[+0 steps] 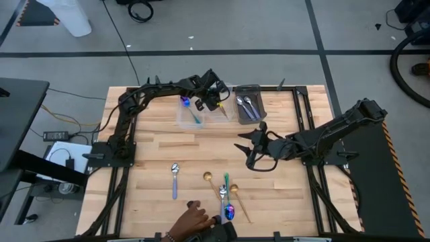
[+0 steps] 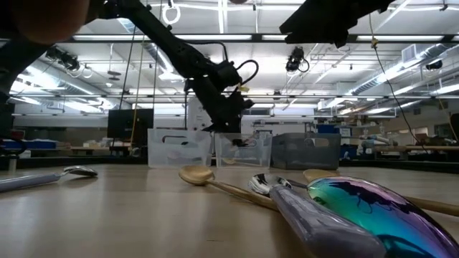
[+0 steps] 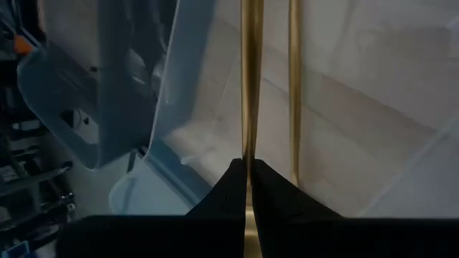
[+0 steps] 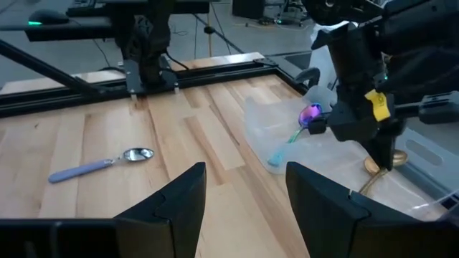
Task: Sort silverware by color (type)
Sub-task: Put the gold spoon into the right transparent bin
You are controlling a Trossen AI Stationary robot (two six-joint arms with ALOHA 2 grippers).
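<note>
My left gripper (image 1: 213,104) hangs over the middle clear bin (image 1: 219,113) at the far centre, shut on a gold utensil (image 3: 251,100). A second gold strip (image 3: 294,86) shows beside it in the bin. An iridescent spoon with a teal handle (image 4: 297,129) lies in the left clear bin (image 1: 190,114). More silverware lies on the near part of the table: a silver spoon with a lilac handle (image 1: 175,179), a gold spoon (image 1: 208,177) and a small cluster (image 1: 228,200). My right gripper (image 1: 250,149) hovers open over the table's right middle, holding nothing. My left gripper pinches the gold utensil's slim handle (image 3: 249,154) between its two fingers. The fingers slant down from above and lie along the handle, which runs on forward past the fingertips. Its gold lower end (image 4: 396,159) is down inside the clear bin; whether it touches the floor, I cannot tell.
A dark grey bin (image 1: 248,104) at the far right of the row holds silver spoons. A person's hand (image 1: 191,218) rests at the table's near edge beside the cluster. Bare wood lies between the bins and the loose silverware.
</note>
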